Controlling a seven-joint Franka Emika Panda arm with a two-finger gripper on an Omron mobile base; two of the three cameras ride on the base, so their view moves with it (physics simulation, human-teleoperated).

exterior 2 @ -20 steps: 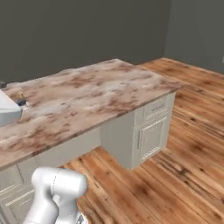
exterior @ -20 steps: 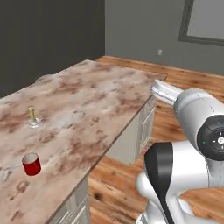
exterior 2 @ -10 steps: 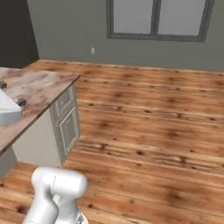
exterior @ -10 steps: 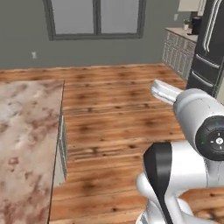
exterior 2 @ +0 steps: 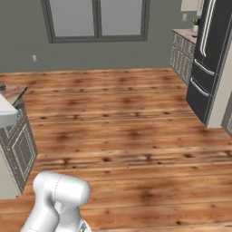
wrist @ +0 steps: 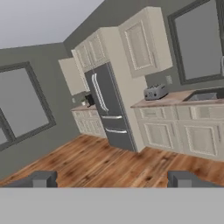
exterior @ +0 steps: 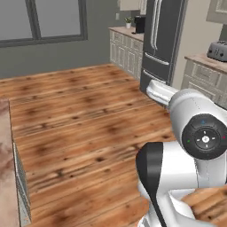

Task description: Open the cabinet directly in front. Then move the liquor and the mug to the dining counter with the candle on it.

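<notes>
My gripper is open, its two dark fingertips wide apart with nothing between them, looking across the kitchen. Cream wall cabinets with raised-panel doors hang above the fridge and the far counter; I cannot tell which one is the task's cabinet. A sliver of the marbled dining counter shows at the left edge of the left base view, and its corner at the left of the right base view. The liquor, the mug and the candle are out of view.
A black fridge stands ahead on the right. A grey toaster sits on the cream counter next to it, beside a sink. Wide wooden floor lies between, under a large window.
The whole picture has swept sideways: the base has turned away from the dining counter, where the red mug and the candle stood, toward the fridge wall. The gripper stays open.
</notes>
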